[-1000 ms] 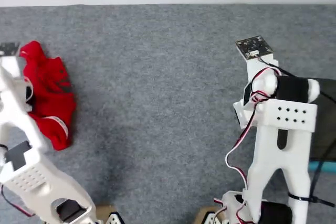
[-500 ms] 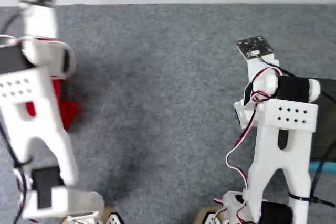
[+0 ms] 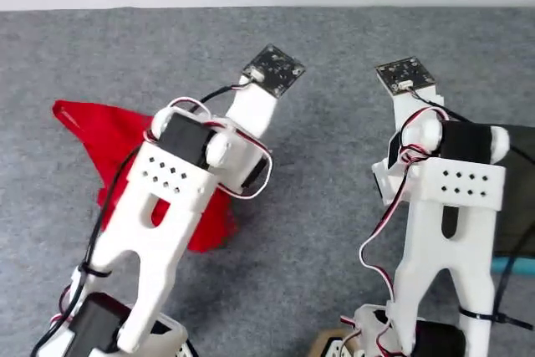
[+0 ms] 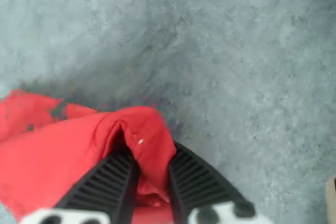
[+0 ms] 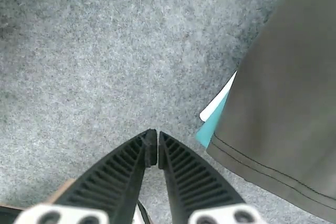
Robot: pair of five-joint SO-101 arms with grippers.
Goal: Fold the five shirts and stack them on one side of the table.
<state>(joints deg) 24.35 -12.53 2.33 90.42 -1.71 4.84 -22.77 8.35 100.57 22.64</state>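
You are viewing one red shirt (image 3: 90,131) lying on the left half of the grey table (image 3: 334,64), partly under the left arm (image 3: 171,181). The fabric is showing as plain bright red, creased and pulled into a rough wedge. Its long axis is running diagonally: a pointed corner is aiming at the far left side of the table, and the wider end is lying nearer the arm bases, toward the middle. The left jaws are clamping a raised fold of this shirt. The right jaws are sitting almost closed, gripping nothing, over bare table just beside a dark olive shirt (image 5: 283,77) that is overlapping a teal item (image 5: 212,129).
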